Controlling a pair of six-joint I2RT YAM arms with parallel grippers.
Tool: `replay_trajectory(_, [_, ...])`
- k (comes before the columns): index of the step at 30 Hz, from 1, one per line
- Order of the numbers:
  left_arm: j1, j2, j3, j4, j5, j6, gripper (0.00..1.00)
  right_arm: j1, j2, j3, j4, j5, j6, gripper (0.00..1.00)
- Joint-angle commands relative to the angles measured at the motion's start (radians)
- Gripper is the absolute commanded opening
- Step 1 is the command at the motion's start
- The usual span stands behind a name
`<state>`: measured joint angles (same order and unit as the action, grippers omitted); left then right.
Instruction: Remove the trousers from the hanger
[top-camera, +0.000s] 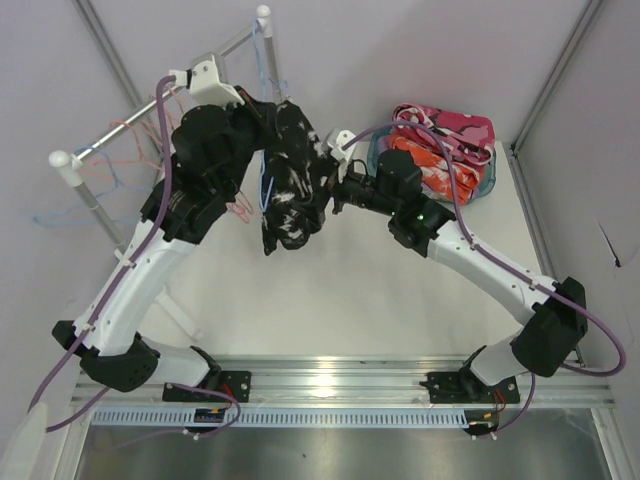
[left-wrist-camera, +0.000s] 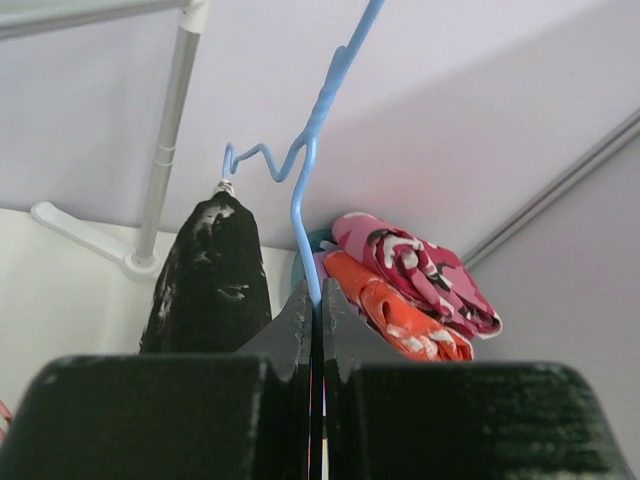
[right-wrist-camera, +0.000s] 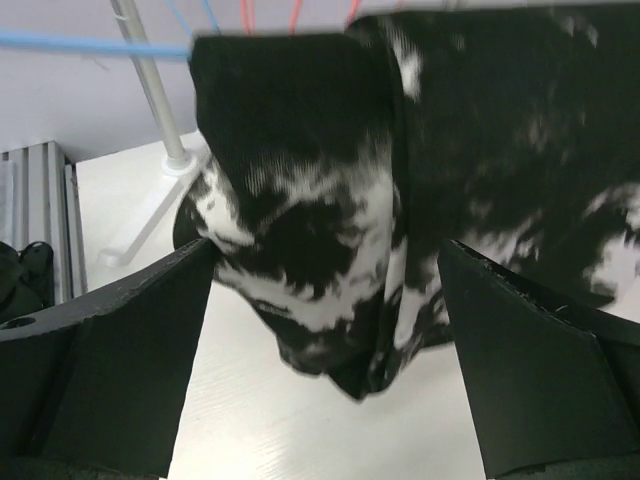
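The black trousers with white speckles (top-camera: 290, 180) hang from a blue wire hanger (top-camera: 265, 190) below the rack rail. My left gripper (top-camera: 271, 106) is shut on the hanger wire (left-wrist-camera: 306, 200) just beside the black trousers (left-wrist-camera: 210, 285); its tips (left-wrist-camera: 313, 300) pinch the wire. My right gripper (top-camera: 335, 190) is open at the cloth. In the right wrist view the black trousers (right-wrist-camera: 330, 200) hang between its spread fingers (right-wrist-camera: 130, 330), with the gripper's middle (right-wrist-camera: 325, 255) over the hem. Pink-magenta trousers (top-camera: 450, 128) and orange trousers (top-camera: 430, 165) lie piled at the back right.
A white rack rail (top-camera: 160, 85) runs from a left post (top-camera: 62, 160) to a back post (top-camera: 262, 15). Bare red and blue wire hangers (top-camera: 105, 165) hang on it at the left. The rack's foot (left-wrist-camera: 85, 240) rests on the white table (top-camera: 350, 290).
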<state>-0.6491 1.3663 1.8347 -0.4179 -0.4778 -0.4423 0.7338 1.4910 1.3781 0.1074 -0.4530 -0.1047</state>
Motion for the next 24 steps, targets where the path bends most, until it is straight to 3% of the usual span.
replay_trajectory(1, [-0.049, -0.071, -0.017, 0.205, -0.073, 0.024, 0.0, 0.041, -0.08, -0.017, 0.137, 0.095, 0.017, 1.0])
replay_trajectory(6, [-0.096, -0.085, -0.041, 0.215, -0.11, 0.01, 0.0, 0.093, -0.086, -0.014, 0.114, 0.278, 0.022, 0.99])
replay_trajectory(10, [-0.119, -0.091, -0.055, 0.225, -0.131, 0.008, 0.0, 0.102, -0.095, -0.013, 0.123, 0.24, 0.082, 0.99])
replay_trajectory(13, [-0.132, -0.107, -0.081, 0.246, -0.127, 0.002, 0.0, 0.121, -0.087, -0.01, 0.1, 0.253, 0.039, 0.99])
replay_trajectory(24, [-0.15, -0.148, -0.086, 0.237, -0.128, 0.017, 0.0, 0.164, -0.049, 0.018, -0.026, 0.286, -0.177, 0.8])
